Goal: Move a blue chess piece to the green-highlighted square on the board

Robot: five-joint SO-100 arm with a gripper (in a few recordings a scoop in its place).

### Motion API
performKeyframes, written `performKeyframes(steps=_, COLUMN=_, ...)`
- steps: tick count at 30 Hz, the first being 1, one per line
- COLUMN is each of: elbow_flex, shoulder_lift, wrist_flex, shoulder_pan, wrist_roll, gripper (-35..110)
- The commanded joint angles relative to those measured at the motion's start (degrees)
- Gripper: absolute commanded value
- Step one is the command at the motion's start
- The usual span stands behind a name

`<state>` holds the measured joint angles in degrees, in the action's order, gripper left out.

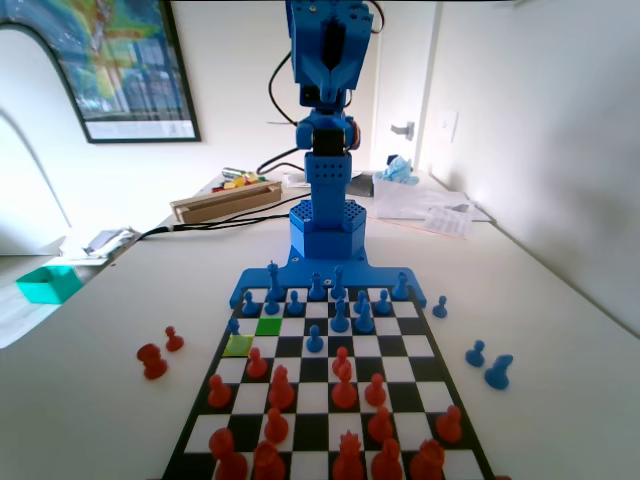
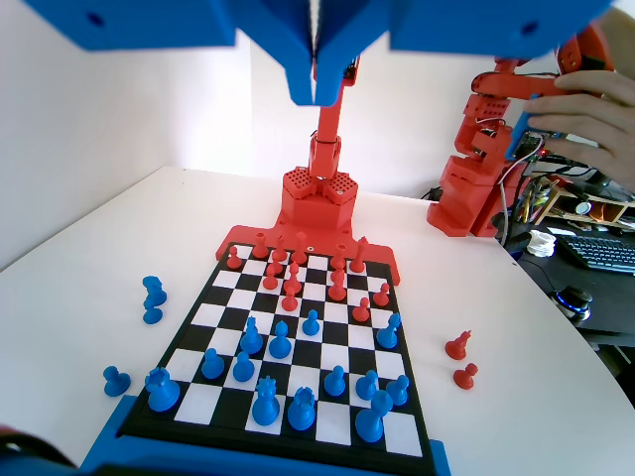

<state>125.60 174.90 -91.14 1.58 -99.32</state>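
The board (image 1: 206,410) lies in front of the blue arm (image 1: 326,170), which stands folded up high at the far end in the fixed view. The green-highlighted square (image 1: 268,326) is bare, in the third row from the arm, left of centre. A lime square (image 1: 238,346) lies diagonally nearer and to its left. A blue pawn (image 1: 233,325) stands just left of the green square, and another (image 1: 314,340) is advanced near the middle. In the wrist view my gripper (image 2: 316,94) hangs high above the board (image 2: 422,436), jaws together, holding nothing.
Several blue pieces (image 1: 340,300) fill the rows by the arm's base; red pieces (image 1: 343,385) crowd the near half. Off the board lie blue pieces (image 1: 497,371) on the right and red ones (image 1: 152,360) on the left. A teal tray (image 1: 48,284) sits far left.
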Motion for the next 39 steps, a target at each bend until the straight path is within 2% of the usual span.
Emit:
performKeyframes(steps=1, elbow_flex=-0.4, shoulder_lift=0.2, wrist_flex=1.1, shoulder_pan=-0.4, wrist_roll=0.1, gripper=1)
performKeyframes(steps=9, elbow_flex=-0.4, shoulder_lift=0.2, wrist_flex=1.1, shoulder_pan=-0.4, wrist_roll=0.1, gripper=5)
performKeyframes(steps=17, elbow_flex=-1.5, shoulder_lift=-0.3, wrist_flex=1.3, shoulder_pan=-1.1, wrist_roll=2.1, gripper=1)
performKeyframes(steps=27, elbow_flex=-18.6, shoulder_lift=-16.1, wrist_flex=-1.4, shoulder_pan=2.2, wrist_roll=8.6, gripper=1)
performKeyframes(steps=32, elbow_flex=-20.9, shoulder_lift=-24.8, wrist_flex=-2.1, shoulder_pan=8.7, wrist_roll=6.0, gripper=1)
performKeyframes(steps=39, elbow_flex=-18.5, shoulder_lift=-33.9, wrist_flex=-0.5, shoulder_pan=15.7, wrist_roll=-4.8, gripper=1)
